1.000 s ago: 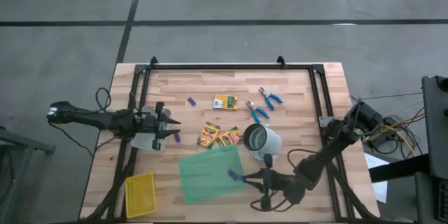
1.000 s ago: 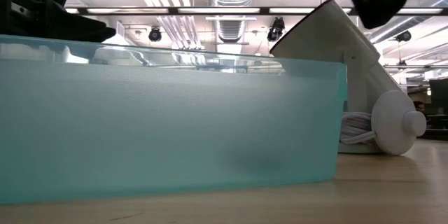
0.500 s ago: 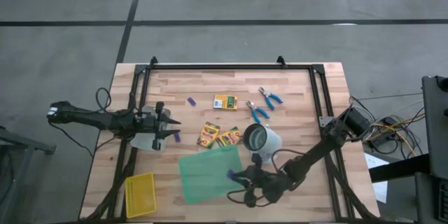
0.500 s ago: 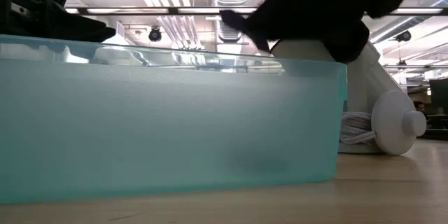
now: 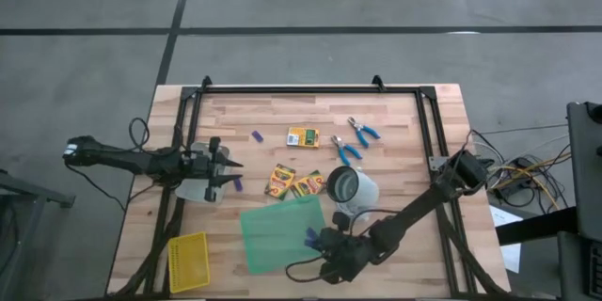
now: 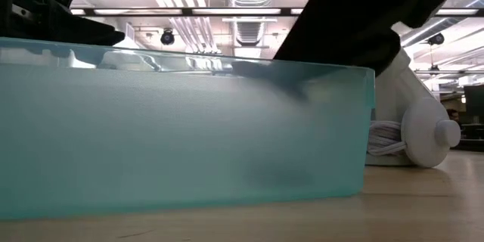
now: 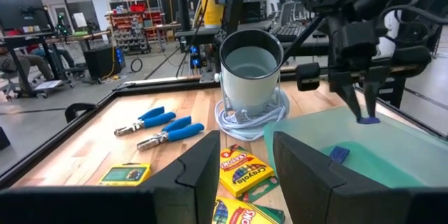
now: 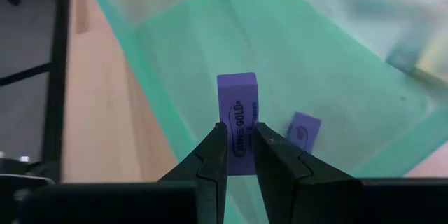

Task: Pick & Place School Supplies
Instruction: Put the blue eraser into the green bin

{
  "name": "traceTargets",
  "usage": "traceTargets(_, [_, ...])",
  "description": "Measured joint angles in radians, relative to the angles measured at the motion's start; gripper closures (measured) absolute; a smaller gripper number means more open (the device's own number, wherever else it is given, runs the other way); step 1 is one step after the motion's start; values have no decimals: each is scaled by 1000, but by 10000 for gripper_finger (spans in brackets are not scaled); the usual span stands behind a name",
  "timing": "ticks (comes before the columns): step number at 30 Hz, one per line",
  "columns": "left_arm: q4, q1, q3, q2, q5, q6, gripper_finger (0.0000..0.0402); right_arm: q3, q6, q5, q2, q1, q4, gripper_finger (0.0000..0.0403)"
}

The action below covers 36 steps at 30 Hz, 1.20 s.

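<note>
Eraser [image 8: 236, 122] sits clamped in right end effector [image 8: 236, 155] above green bin [image 8: 336, 63].

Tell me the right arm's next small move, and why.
Probably lower a little and open. The right end effector holds a purple eraser upright over the translucent green bin, where another eraser already lies, so it looks ready for release.

A wooden table [image 5: 404, 122] fills the middle of the high view. On it lie a green bin [image 5: 273, 235] low centre, a yellow basket [image 5: 188, 261] lower left, three crayon boxes [image 5: 303, 137] and two blue-handled tools [image 5: 362, 131] near centre, a white mug-like cylinder [image 5: 348, 188], and a purple piece [image 5: 255, 136].
</note>
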Motion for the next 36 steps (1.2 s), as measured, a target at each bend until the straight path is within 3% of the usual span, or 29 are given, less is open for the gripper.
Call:
traceTargets(4, [-6, 0, 0, 1, 0, 0, 262, -8, 15, -8, -3, -6, -6, 349])
traceTargets(9, [-7, 0, 0, 1, 0, 0, 262, -9, 93, -121, -4, -30, -26, 349])
traceTargets(20, [-9, 0, 0, 1, 0, 0, 262, -11, 105, -119, -5, -35, -37, 345])
traceTargets(30, [-9, 0, 0, 1, 0, 0, 262, -11, 83, -104, -5, -35, -37, 283])
traceTargets(36, [-9, 0, 0, 1, 0, 0, 262, -11, 53, -78, -6, -36, -26, 277])
